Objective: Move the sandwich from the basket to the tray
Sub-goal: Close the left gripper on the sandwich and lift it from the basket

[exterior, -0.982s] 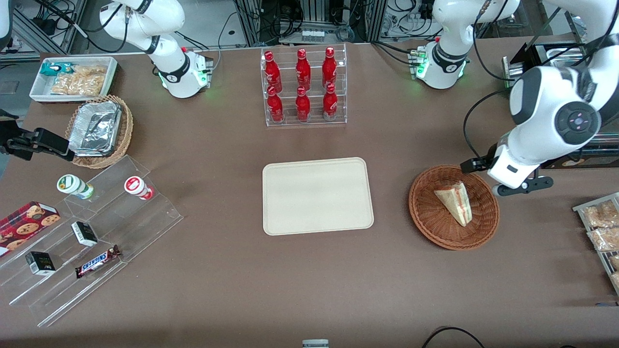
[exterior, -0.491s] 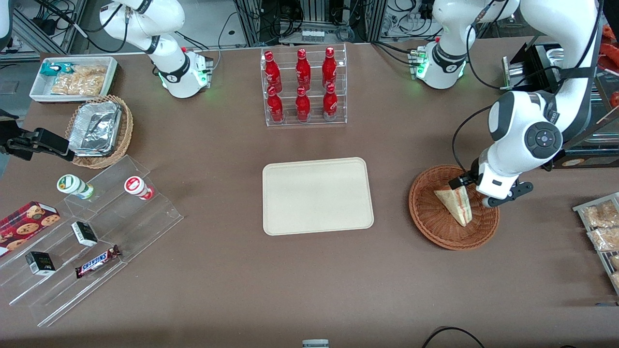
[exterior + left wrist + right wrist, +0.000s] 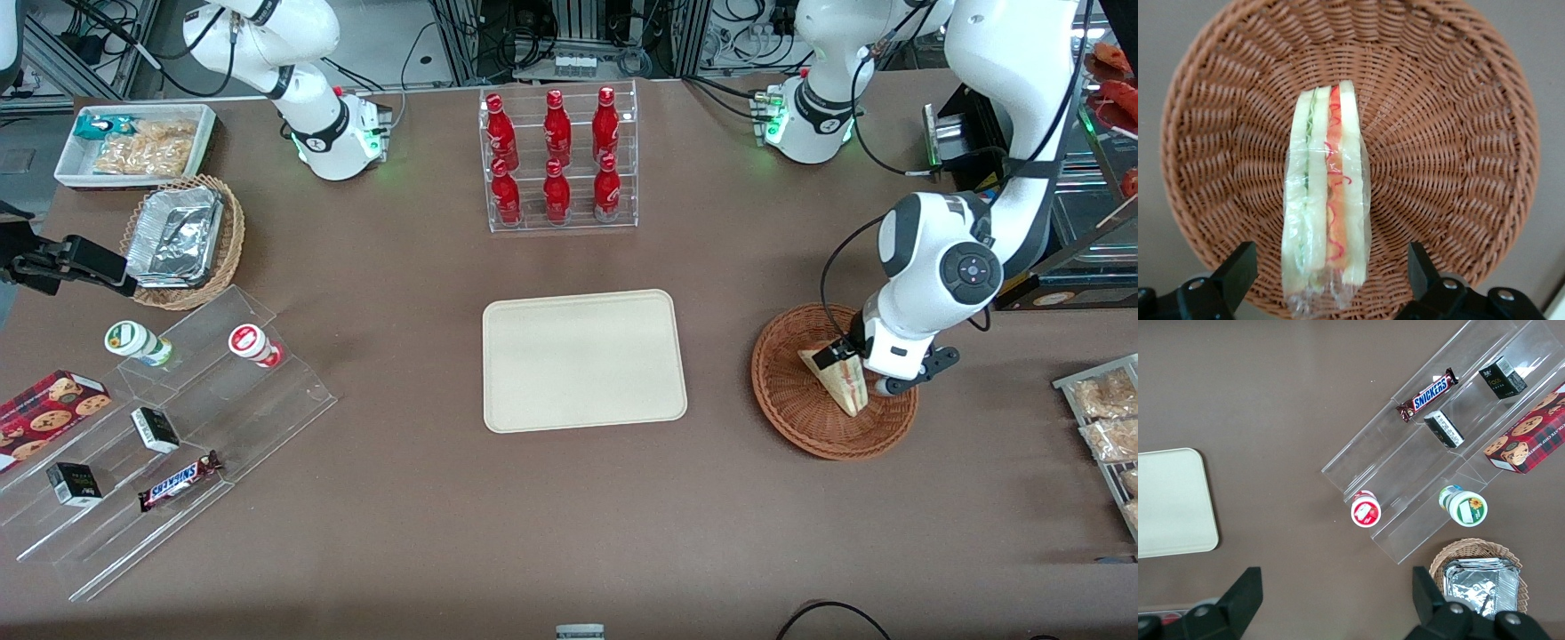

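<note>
Two wide-spread fingers of the pincer (image 3: pixel 1328 283) straddle the sandwich (image 3: pixel 1326 193) in the basket (image 3: pixel 1458 167), gripping nothing.

The working left arm's glossy white rounded shell (image 3: pixel 996 53) is showing dark grey joint bands and a round dark grey cap (image 3: pixel 971 267) with a small pink-lit button cluster at its centre. A thin black cable (image 3: pixel 831 267) is looping from the forearm to the wrist, and a green light is glowing on the white dome-shaped base (image 3: pixel 811 124). The black two-finger gripper (image 3: pixel 1331 270) is showing angular matte fingers (image 3: pixel 1238 270) standing wide apart, with round screw heads at their roots.
</note>
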`<move>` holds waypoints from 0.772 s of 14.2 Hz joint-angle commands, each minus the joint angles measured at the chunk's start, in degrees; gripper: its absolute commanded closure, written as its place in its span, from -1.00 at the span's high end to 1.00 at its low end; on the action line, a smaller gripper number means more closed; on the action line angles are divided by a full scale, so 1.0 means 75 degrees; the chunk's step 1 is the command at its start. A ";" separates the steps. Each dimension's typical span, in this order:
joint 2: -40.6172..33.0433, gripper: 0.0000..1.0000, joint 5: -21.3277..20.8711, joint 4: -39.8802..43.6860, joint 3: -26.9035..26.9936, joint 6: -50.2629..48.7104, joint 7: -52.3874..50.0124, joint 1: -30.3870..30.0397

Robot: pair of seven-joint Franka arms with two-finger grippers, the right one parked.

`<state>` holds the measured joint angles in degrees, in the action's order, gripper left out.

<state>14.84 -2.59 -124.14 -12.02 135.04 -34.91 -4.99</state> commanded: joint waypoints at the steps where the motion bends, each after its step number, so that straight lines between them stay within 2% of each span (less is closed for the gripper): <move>1: 0.0107 1.00 0.0017 -0.0100 -0.0038 0.0357 -0.0127 -0.0014; 3: 0.0201 1.00 0.0017 -0.0171 -0.0038 0.0475 -0.0127 -0.0025; 4: 0.0224 0.93 0.0017 -0.0218 -0.0038 0.0568 -0.0104 -0.0025; 6: 0.0224 0.50 0.0005 -0.0347 -0.0038 0.0815 -0.0092 -0.0014; 8: 0.0213 -0.08 0.0005 -0.0371 -0.0038 0.0909 -0.0092 -0.0014; 9: 0.0190 -0.43 0.0005 -0.0370 -0.0038 0.0909 -0.0080 -0.0014; 10: 0.0178 -0.66 0.0005 -0.0359 -0.0038 0.0898 -0.0080 -0.0014; 11: 0.0154 -0.71 0.0005 -0.0347 -0.0038 0.0897 -0.0057 -0.0002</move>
<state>17.05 -2.59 -125.94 -12.02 140.72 -34.97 -5.00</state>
